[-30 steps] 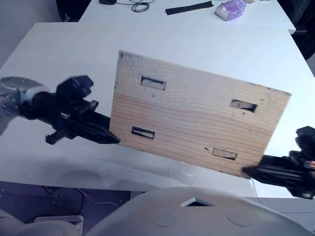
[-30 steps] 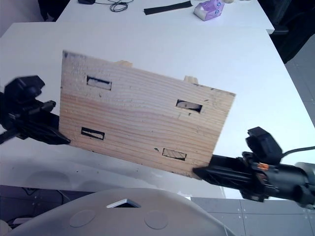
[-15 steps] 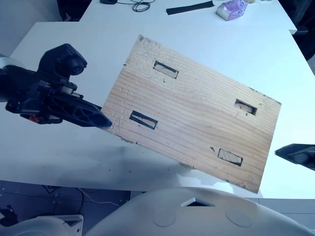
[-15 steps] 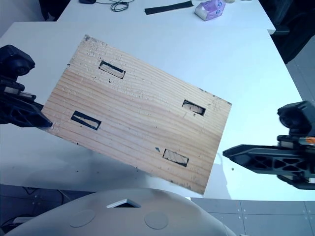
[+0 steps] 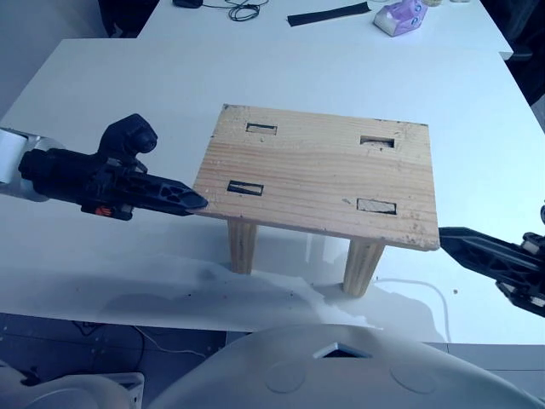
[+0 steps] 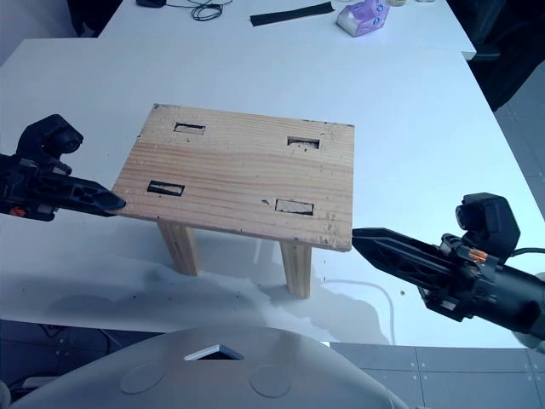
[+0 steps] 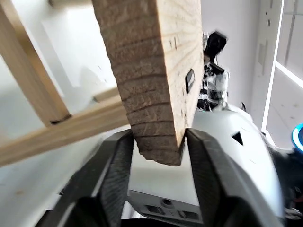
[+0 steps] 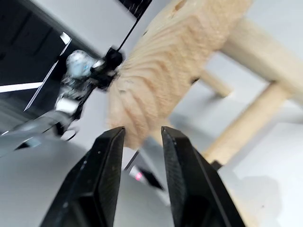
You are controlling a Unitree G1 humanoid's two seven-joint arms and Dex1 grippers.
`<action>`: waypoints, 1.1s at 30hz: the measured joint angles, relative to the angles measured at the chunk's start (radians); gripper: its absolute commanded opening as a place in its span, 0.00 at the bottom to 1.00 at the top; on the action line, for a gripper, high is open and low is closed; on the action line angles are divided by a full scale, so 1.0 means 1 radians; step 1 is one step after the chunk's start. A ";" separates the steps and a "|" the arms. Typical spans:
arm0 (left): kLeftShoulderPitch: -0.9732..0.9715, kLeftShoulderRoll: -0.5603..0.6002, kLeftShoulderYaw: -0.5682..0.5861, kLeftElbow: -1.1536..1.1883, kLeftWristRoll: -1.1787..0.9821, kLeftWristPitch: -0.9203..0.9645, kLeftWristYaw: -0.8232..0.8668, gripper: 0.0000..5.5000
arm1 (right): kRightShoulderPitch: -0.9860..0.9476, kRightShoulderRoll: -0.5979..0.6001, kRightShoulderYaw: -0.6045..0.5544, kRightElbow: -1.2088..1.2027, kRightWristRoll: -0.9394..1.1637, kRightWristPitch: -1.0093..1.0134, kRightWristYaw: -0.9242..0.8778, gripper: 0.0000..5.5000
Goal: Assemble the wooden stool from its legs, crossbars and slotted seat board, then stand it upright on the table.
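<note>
White surface [image 5: 128, 77] bearing the wooden stool [image 5: 341, 221], upright on its legs [image 5: 242, 245]. Left tool [image 5: 197, 203] pinches the seat board [image 6: 238, 175] at its left edge. Right tool [image 6: 358, 234] pinches it at the right corner. Solid wood: likely stiff, fairly heavy, rough; best held by opposite board edges.

Pale wooden stool [image 5: 317, 177] standing upright near the table's [image 5: 119, 94] front edge, 4 slots in the seat, 2 legs showing.

white table [image 5: 102, 94], second table [image 5: 255, 30] behind, grey floor [image 5: 51, 341]
</note>
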 measured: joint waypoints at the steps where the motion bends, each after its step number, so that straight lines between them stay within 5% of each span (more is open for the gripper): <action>1: 0.009 -0.011 0.019 0.009 -0.003 -0.002 0.024 0.50 | 0.011 0.010 0.010 -0.015 0.000 -0.026 -0.021 0.34; 6: 0.101 -0.071 0.135 0.048 -0.035 -0.029 0.113 0.53 | 0.067 0.064 0.023 -0.084 -0.001 -0.123 -0.085 0.37; 17: 0.117 -0.131 0.376 0.171 0.062 -0.046 0.012 0.53 | 0.137 0.242 0.010 -0.080 -0.001 -0.148 -0.156 0.37; 24: 0.143 -0.360 0.515 0.211 0.430 -0.532 0.178 0.53 | -0.094 0.317 0.124 0.040 -0.232 -0.178 -0.316 0.37; 33: 0.453 -0.671 0.369 0.058 1.015 -1.192 0.350 0.53 | -0.493 0.437 0.502 0.269 -1.031 -0.369 -0.485 0.37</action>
